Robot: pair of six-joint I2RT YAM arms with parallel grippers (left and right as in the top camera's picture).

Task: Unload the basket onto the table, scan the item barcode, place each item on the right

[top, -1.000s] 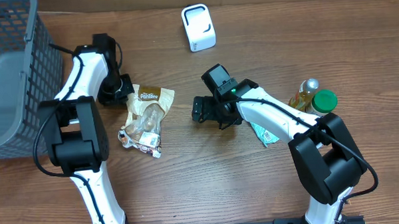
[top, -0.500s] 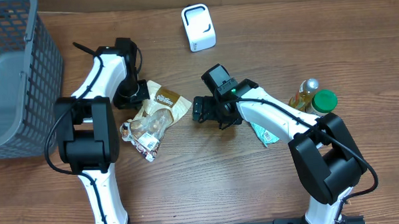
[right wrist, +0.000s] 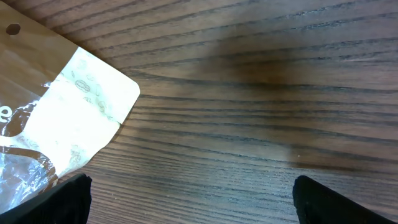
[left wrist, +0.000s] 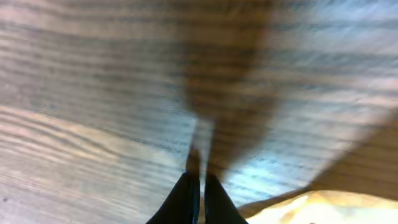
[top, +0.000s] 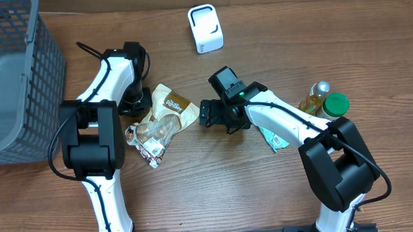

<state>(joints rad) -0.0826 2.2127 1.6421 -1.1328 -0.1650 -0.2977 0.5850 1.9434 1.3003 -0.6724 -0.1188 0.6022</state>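
One risk for you: left gripper [left wrist: 200, 186], jaws shut at the snack bag [top: 162, 117] edge, could slip off; right gripper [top: 206, 114] gapes empty.

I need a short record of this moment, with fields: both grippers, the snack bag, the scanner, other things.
left gripper: shut, beside the snack bag
right gripper: open, nothing in it, to the right of the bag
snack bag: lies flat between the two grippers
scanner: white, far side, apart from the bag
other things: basket at left, bottle at right
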